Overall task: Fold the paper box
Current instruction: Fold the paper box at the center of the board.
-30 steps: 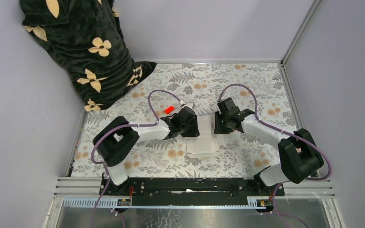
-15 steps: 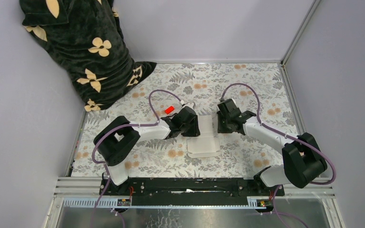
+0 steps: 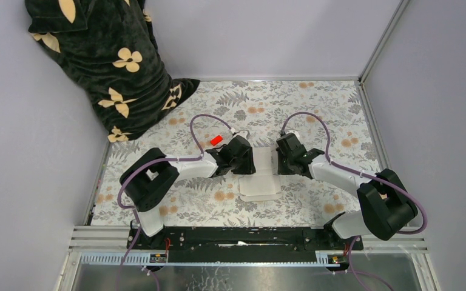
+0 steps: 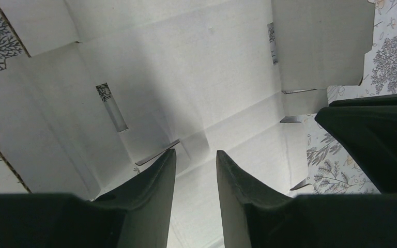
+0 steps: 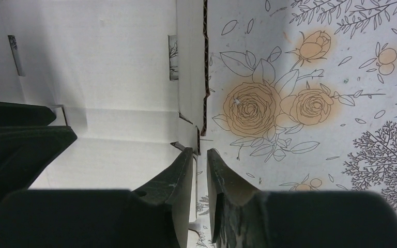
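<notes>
Mid-surface point(image 3: 315, 115), between the two arms: seeing box point(image 3: 261, 185) as a white sheet, mostly unfolded, flaps and slots showing, lying on the floral print.

On its left side: reading left tool point(image 4: 196, 155) as partly closed. Tips down over the sheet's inner panel by a crease, with a clear gap between fingers point(image 4: 155, 181) and only flat cardboard behind it.

On its right side: finding right tool point(image 5: 200, 153) straddling the box's right edge. Only a thin slit between the tips, with the raw cardboard edge running into that slit. Can't tell whether clamped on that edge or just around it.

From above: seeing both tools face each other across the far half of the sheet, close together. Can't tell whether touching. Near half of the sheet in plain view.

Just far-left of the left tool: small red block point(image 3: 216, 140) on the surface, apart from the box.

Far-left corner: dark cloth point(image 3: 109, 66) with pale flower shapes, piled against the wall, well apart from the box.
</notes>
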`<state>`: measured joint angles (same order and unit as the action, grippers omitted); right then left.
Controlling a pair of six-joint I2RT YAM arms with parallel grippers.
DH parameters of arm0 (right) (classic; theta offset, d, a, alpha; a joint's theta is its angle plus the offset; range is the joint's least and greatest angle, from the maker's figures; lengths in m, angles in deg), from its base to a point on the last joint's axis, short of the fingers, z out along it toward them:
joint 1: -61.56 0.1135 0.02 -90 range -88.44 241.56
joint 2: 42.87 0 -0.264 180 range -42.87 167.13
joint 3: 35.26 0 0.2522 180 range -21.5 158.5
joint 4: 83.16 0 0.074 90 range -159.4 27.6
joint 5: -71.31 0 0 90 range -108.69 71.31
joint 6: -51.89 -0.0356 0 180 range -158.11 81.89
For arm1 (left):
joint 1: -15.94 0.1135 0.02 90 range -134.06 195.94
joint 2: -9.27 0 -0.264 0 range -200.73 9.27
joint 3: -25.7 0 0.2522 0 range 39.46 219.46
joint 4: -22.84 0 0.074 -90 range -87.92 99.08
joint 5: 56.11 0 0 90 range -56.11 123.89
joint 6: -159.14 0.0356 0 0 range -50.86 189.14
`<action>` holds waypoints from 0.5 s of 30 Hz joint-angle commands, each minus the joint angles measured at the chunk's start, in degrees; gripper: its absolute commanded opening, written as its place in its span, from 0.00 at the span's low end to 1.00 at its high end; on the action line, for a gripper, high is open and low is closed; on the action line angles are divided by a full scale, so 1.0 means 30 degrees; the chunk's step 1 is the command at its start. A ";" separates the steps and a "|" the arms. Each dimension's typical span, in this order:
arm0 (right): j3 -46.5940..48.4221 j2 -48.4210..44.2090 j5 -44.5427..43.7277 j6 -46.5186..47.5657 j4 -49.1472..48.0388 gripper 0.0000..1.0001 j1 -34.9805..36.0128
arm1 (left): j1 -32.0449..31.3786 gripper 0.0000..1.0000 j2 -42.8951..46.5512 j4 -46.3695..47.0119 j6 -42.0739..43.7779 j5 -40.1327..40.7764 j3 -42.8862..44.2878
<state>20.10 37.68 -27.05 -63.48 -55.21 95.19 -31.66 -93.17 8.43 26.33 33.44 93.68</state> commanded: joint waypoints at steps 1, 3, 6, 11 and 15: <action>-0.0121 -0.0455 -0.0953 -0.0152 -0.1204 0.24 0.0220 | -0.0245 0.42 -0.1803 -0.2817 0.0529 -0.0245 -0.0908; -0.0134 -0.0447 -0.0957 -0.0151 -0.1380 0.24 0.0299 | -0.0249 0.42 -0.1855 -0.2826 0.0529 -0.0237 -0.0882; -0.0108 -0.0455 -0.1034 -0.0140 -0.1562 0.23 0.0395 | -0.0248 0.42 -0.1918 -0.2783 0.0543 -0.0311 -0.0849; 0.0255 -0.0188 -0.0868 -0.0088 -0.1585 0.23 0.0560 | -0.0305 0.42 -0.2085 -0.2713 0.0529 -0.0411 -0.0838; 0.0448 0.0004 -0.0885 -0.0140 -0.1590 0.23 0.0874 | -0.0346 0.42 -0.2161 -0.2718 0.0529 -0.0437 -0.0816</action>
<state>19.78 37.70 -28.34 -63.48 -58.18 96.35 -31.66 -93.87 9.20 26.42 32.81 94.09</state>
